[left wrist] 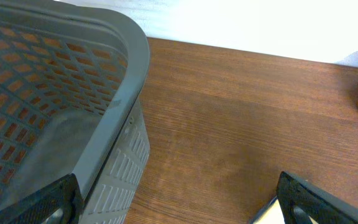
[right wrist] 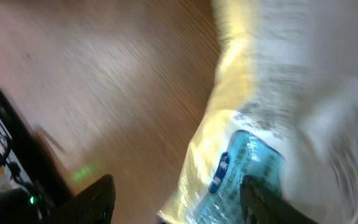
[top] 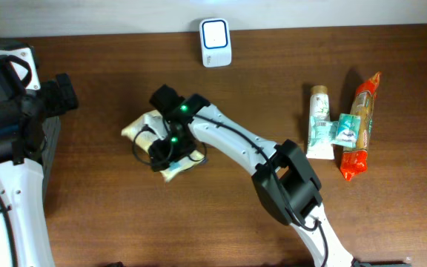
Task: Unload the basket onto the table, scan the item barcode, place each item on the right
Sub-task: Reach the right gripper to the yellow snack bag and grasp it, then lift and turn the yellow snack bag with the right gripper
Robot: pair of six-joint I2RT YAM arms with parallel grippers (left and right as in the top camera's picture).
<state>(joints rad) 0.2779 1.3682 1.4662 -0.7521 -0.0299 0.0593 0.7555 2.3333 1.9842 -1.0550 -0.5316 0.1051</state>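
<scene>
A soft yellow-and-white packet with a blue label lies on the wooden table left of centre. My right gripper hangs over the packet's near edge. In the blurred right wrist view the right gripper is open: one fingertip is over bare wood, the other is over the packet. No barcode is readable. A white scanner stands at the table's far edge. My left gripper is wide open and empty beside a grey basket.
At the right lie a cream tube, a small green sachet and a long orange snack pack. The grey basket's edge shows under the left arm at the far left of the table.
</scene>
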